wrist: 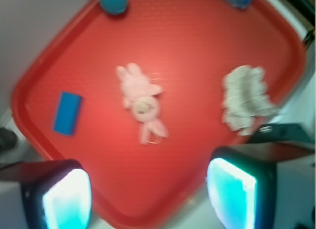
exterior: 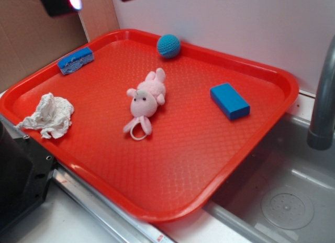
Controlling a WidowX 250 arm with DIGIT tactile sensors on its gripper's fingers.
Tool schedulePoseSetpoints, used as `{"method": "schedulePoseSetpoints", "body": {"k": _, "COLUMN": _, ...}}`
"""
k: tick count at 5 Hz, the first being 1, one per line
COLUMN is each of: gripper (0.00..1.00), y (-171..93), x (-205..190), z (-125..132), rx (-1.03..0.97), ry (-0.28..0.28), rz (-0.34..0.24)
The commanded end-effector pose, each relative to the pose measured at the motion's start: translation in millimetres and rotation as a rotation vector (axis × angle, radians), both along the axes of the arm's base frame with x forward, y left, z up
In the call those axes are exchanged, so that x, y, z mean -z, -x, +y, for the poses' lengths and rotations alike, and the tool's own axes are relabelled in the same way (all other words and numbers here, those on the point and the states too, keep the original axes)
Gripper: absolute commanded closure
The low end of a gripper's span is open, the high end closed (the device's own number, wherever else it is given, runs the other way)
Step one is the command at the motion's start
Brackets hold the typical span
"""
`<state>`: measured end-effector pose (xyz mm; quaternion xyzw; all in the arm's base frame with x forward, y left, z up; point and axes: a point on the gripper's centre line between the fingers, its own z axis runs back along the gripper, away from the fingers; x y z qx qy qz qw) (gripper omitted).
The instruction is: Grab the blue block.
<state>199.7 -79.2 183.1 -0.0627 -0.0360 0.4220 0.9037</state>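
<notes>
Block [exterior: 230, 100] lies flat on the right side of the red tray [exterior: 157, 201], well apart from the pink plush [exterior: 146, 99] at the centre. My hand [wrist: 148, 189] hangs high above the tray's near edge, fingers [wrist: 66, 199] spread wide and empty, glowing teal, touching nothing.

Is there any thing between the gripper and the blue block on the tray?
Nothing visible. The gripper hangs high above the red tray, jaws open. The blue block lies alone on bare tray, apart from the pink toy.
</notes>
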Motion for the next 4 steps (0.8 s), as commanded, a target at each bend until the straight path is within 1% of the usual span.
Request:
{"method": "schedulePoseSetpoints", "body": {"k": 1, "gripper": 0.0, "y": -38.9, "x": 24.7, "z": -25.8, "rx": -0.16, "ry": 0.012, "rz": -0.039}}
{"method": "schedulePoseSetpoints", "body": {"k": 2, "gripper": 0.0, "y": -61.0, "x": 51.4, "z": -32.9, "rx": -0.263, "ry": 0.007, "rz": -0.011}}
{"method": "schedulePoseSetpoints", "body": {"k": 3, "gripper": 0.0, "y": -75.5, "x": 73.2, "z": -36.4, "rx": -0.313, "ry": -0.011, "rz": 0.002}}
{"method": "schedulePoseSetpoints", "body": {"k": 4, "gripper": 0.0, "y": -90.5, "x": 93.5, "z": -44.6, "rx": -0.31, "ry": -0.038, "rz": 0.019}}
